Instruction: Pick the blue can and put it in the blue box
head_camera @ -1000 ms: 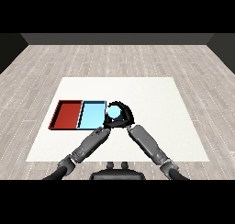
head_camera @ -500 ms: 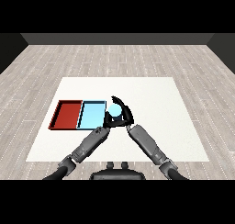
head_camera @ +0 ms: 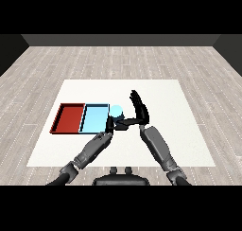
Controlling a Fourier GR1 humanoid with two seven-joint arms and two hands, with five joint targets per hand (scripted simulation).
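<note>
The blue can (head_camera: 116,111) stands upright just off the right edge of the light blue tray (head_camera: 94,119). Only its pale top and upper side show. My left hand (head_camera: 110,125) is at the can's lower part, with its fingers curled round it. My right hand (head_camera: 139,110) is to the right of the can with its fingers straight and spread, pointing away from me; its thumb reaches toward the can's base.
A red tray (head_camera: 68,119) lies against the left side of the light blue tray. Both trays sit on the white table (head_camera: 165,93), which stretches wide to the right and behind the hands.
My right hand was curled round the can; its fingers have since straightened and moved off to the right. The can has shifted slightly left toward the light blue tray, with the left hand on it.
</note>
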